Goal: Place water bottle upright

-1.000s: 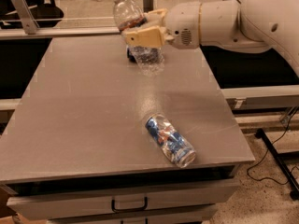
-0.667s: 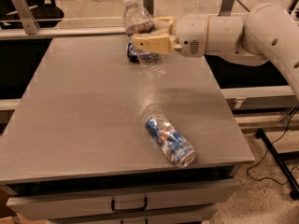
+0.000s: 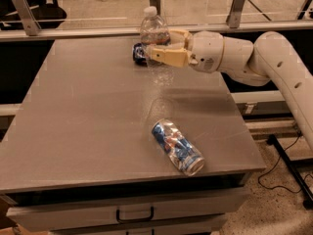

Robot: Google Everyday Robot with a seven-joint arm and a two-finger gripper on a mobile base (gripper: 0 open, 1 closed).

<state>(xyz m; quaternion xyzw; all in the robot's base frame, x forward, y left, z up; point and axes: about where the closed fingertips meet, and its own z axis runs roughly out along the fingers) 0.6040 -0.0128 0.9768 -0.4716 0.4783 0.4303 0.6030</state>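
Note:
The water bottle (image 3: 153,31) is clear and ribbed with a white cap and a thin red-and-dark label band. It stands nearly upright at the far middle of the grey table (image 3: 88,111). My gripper (image 3: 155,47) reaches in from the right and is shut on the bottle's middle, its tan fingers (image 3: 168,57) on either side. The bottle's lower part shows below the fingers, at or just above the tabletop; I cannot tell whether it touches.
A crushed blue-and-silver can (image 3: 177,147) lies on its side near the table's front right. A dark blue can (image 3: 139,52) sits just left of and behind the bottle. A rail with metal posts (image 3: 235,6) runs along the far edge. A drawer handle (image 3: 134,214) shows below.
The bottle has been turned from tilted to nearly upright in my grip, and the gripper with it has moved a little to the right. The cans have not moved.

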